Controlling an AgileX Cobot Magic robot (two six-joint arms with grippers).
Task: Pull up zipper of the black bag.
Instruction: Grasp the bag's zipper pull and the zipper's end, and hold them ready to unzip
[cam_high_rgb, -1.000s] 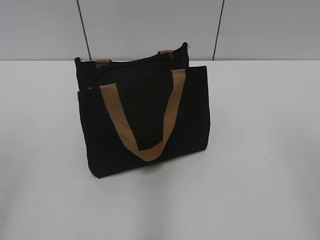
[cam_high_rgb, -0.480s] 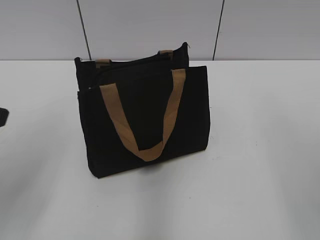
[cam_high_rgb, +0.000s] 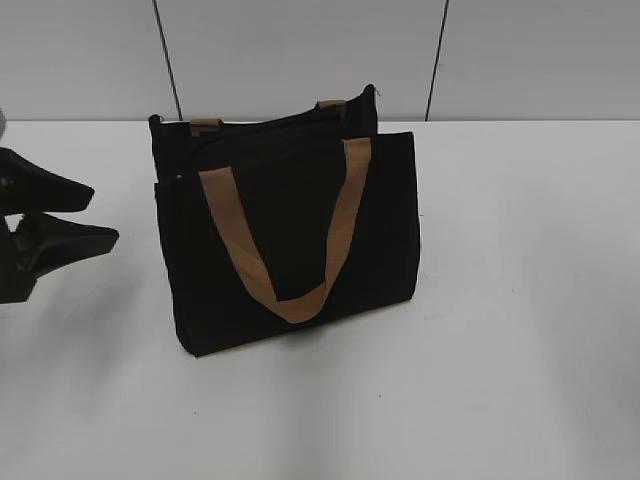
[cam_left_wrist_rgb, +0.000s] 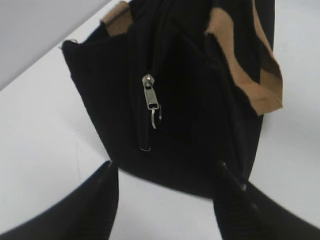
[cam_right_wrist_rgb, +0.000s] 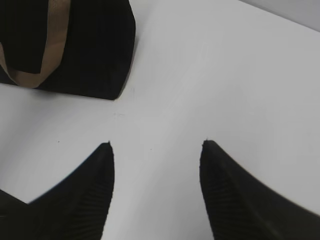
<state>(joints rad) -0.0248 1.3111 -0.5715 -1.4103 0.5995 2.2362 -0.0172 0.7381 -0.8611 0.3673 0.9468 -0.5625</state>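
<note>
- Exterior view: the black bag (cam_high_rgb: 285, 225) stands upright on the white table (cam_high_rgb: 520, 300), a little left of centre and near the table's far edge, where the grey wall panels (cam_high_rgb: 300, 55) begin.
- Its mouth is dark; nothing inside it can be made out.
- The bag is a soft, rectangular fabric tote. One tan webbing handle (cam_high_rgb: 285, 235) hangs down its front face in a flat V, and the two stubs of the other handle (cam_high_rgb: 207, 123) poke up at the back edge.
- Left wrist view: the zipper (cam_left_wrist_rgb: 150, 95) runs as a thin black line along the bag's top edge, with a small silvery metal pull (cam_left_wrist_rgb: 152, 97) sitting close to the bag's near end, its ring tab dangling.
- The left gripper (cam_high_rgb: 85, 215) sits at the left border of the exterior view, near the bag's left side but not touching it. Its ribbed black fingers (cam_left_wrist_rgb: 100, 200) are spread apart and point toward the bag's near end.
- Right wrist view: the right gripper (cam_right_wrist_rgb: 157, 150) has its pointed, ribbed fingers (cam_right_wrist_rgb: 95, 185) apart over bare table, holding nothing, with the bag's lower corner (cam_right_wrist_rgb: 117, 87) well ahead to the left.
- Broad bare tabletop lies to the right of the bag and in front of it.
</note>
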